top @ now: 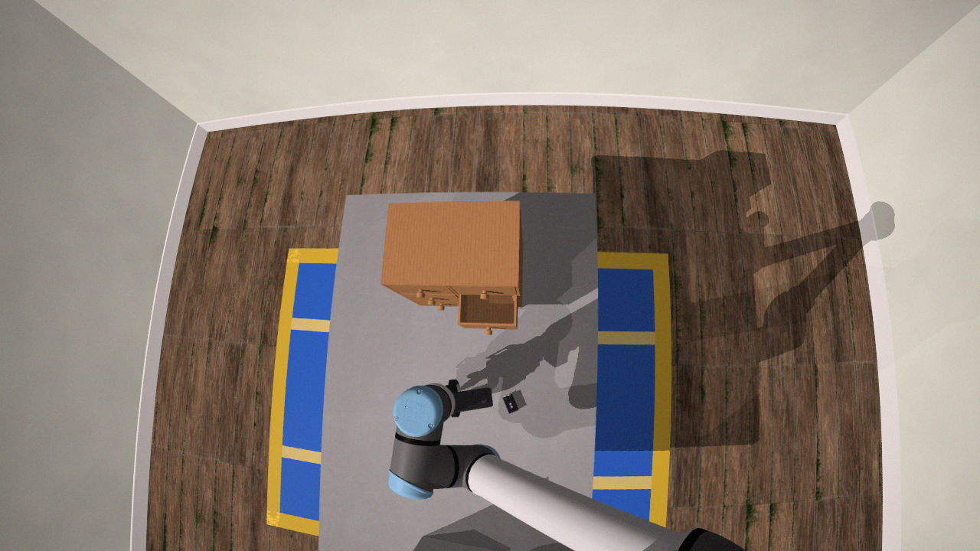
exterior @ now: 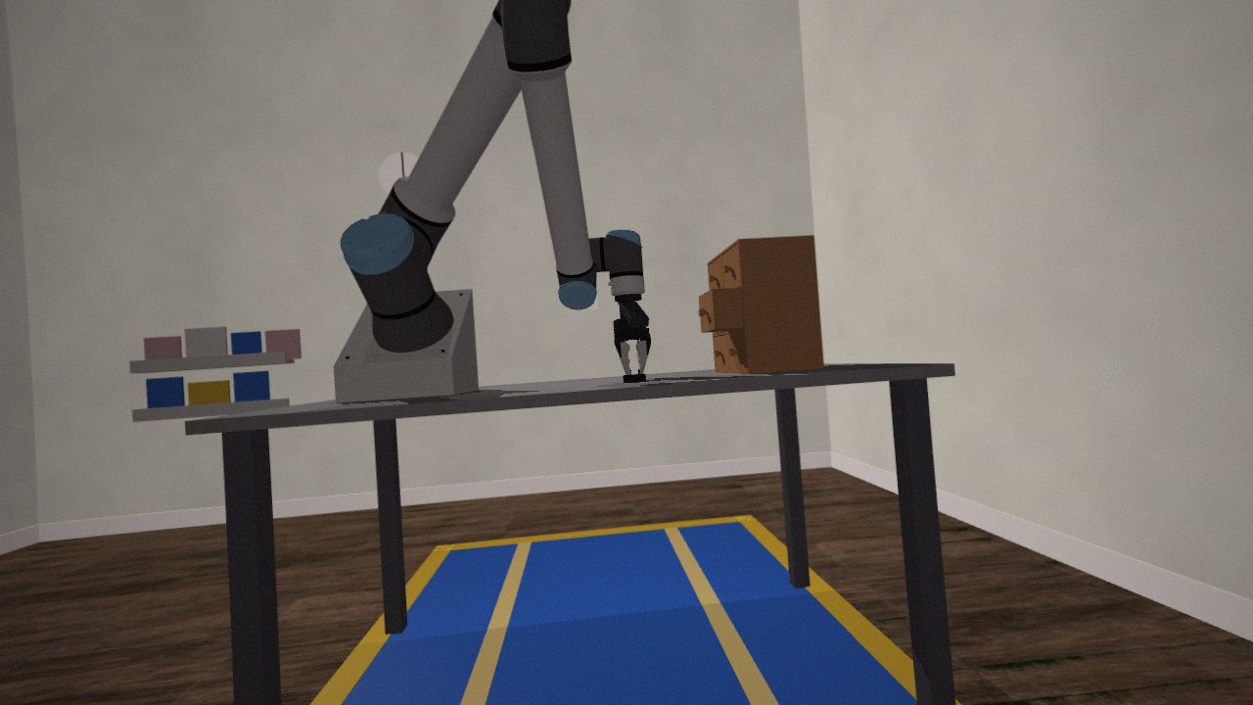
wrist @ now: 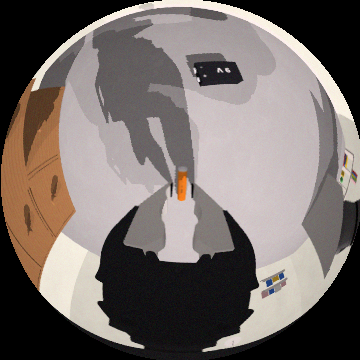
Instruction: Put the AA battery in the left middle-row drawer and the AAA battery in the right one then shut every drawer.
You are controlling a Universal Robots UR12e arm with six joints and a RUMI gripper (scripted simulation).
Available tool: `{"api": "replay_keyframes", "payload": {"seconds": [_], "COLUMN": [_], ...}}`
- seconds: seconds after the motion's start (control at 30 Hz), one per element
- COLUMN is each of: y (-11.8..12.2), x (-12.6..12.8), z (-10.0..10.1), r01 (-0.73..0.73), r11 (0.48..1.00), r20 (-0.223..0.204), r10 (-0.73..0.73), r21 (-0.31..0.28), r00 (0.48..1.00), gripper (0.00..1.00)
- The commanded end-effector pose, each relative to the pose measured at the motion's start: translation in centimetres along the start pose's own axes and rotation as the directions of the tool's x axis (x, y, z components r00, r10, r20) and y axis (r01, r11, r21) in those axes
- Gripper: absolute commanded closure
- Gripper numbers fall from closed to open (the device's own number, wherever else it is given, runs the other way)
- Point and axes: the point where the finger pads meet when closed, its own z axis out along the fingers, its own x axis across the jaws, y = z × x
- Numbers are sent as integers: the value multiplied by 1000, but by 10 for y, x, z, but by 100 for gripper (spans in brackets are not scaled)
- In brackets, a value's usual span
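Orange battery (wrist: pixel 182 186), probably the AAA given which drawer was out, lay on the worktop (top: pixel 363 342) (exterior: pixel 560 396) (wrist: pixel 260 150) between my pincer's (top: pixel 453 397) (exterior: pixel 634 371) (wrist: pixel 182 190) tips. The pincer was nearly closed but not gripping; slivers of space showed on both sides. I judged it best to centre the tips across the barrel, low, then squeeze gently so it wouldn't roll, and lift straight up. The 9V battery (top: pixel 511 402) (exterior: pixel 634 379) (wrist: pixel 220 73) sat nearby and needed a wide berth. Beyond, the chest's (top: pixel 452 239) (exterior: pixel 779 306) (wrist: pixel 20 155) middle-row right drawer (top: pixel 487 326) (exterior: pixel 726 309) stood open, wanting a drop from above without a nudge.
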Motion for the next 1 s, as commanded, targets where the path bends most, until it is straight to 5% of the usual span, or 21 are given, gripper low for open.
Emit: {"api": "replay_keyframes", "payload": {"seconds": [0.0, 0.73, 0.77, 0.97], "y": [0, 0, 0, 0], "x": [0, 0, 0, 0], "z": [0, 0, 0, 0], "r01": [0, 0, 0, 0], "r11": [1000, 1000, 1000, 1000], "r20": [1, 1, 1, 1], "r10": [0, 0, 0, 0], "r21": [0, 0, 0, 0], "r00": [1000, 1000, 1000, 1000], "gripper": [86, 86, 98, 98]}}
